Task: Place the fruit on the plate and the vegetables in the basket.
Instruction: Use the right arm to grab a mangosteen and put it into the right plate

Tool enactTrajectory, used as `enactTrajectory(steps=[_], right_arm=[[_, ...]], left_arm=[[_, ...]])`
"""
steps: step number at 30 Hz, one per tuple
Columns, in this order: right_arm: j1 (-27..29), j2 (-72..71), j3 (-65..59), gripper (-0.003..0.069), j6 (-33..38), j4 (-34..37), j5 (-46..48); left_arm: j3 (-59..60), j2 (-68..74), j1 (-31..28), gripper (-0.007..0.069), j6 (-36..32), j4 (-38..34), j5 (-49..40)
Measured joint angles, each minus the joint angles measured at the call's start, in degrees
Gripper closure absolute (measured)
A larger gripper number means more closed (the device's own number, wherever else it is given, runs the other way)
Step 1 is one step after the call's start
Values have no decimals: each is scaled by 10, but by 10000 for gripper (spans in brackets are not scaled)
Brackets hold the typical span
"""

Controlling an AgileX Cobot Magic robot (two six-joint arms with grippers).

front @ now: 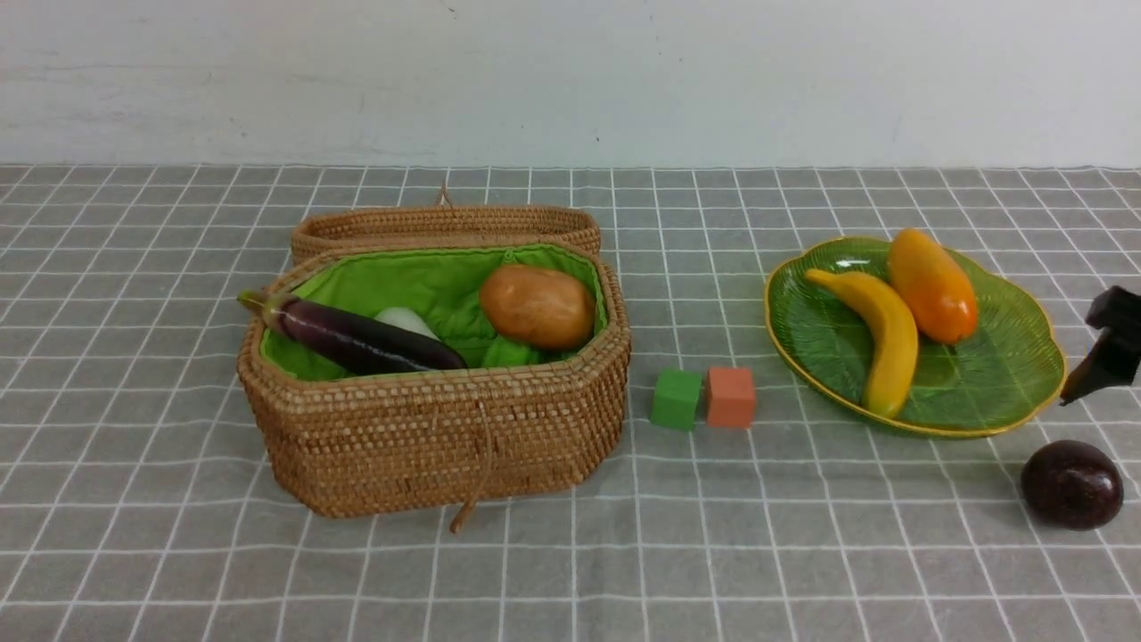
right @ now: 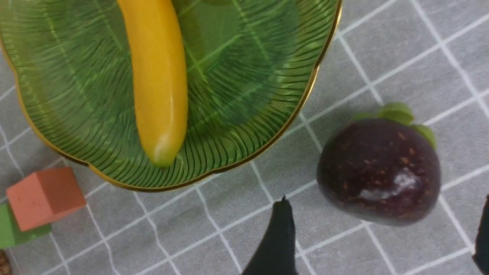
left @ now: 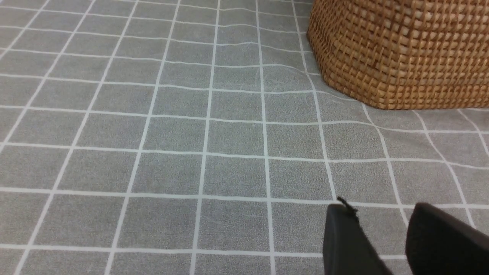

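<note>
Right gripper (right: 382, 236) is held low over the table near its right edge, with its two black fingers (right: 277, 244) spread wide apart and nothing between them. It is seen just behind the dark round fruit (front: 1071, 484), a mangosteen with a small green cap, which is left on the grey checked cloth (front: 570, 553) just beside the near right part of the green leaf plate (front: 1016, 374), not touching it. On the plate the yellow banana (front: 878, 343) and the orange mango (front: 931, 285) are laid side by side. Two small cubes, a green cube (front: 676, 399) and an orange cube (front: 731, 397), are set touching each other between the plate and the woven basket (front: 428, 437). The basket is placed left of the middle, with its lid (front: 446, 225) folded back behind it. Inside, on the green lining, the purple eggplant (front: 357, 339), the white vegetable (front: 406, 321), the potato (front: 537, 306) and a bit of the green gourd (front: 513, 354) are seen. Left gripper (left: 382, 244) is held low over bare cloth near a corner of the basket, its fingers a little apart and empty.
</note>
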State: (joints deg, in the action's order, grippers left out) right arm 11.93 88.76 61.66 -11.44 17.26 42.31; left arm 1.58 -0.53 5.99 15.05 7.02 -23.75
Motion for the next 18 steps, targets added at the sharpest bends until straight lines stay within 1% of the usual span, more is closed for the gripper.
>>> enactTrajectory(steps=[5, 8, 10, 14, 18], right_arm=[[0, 81, 0, 27, 9, -8, -19], [0, 118, 0, 70, 20, -17, -36], [0, 121, 2, 92, 29, -18, -40], [0, 112, 2, 92, 44, -22, -38], [0, 66, 1, 92, 33, -26, -38]], left_arm=[[0, 0, 0, 386, 0, 0, 0], [0, 0, 0, 386, 0, 0, 0], [0, 0, 0, 386, 0, 0, 0], [0, 0, 0, 386, 0, 0, 0], [0, 0, 0, 386, 0, 0, 0]])
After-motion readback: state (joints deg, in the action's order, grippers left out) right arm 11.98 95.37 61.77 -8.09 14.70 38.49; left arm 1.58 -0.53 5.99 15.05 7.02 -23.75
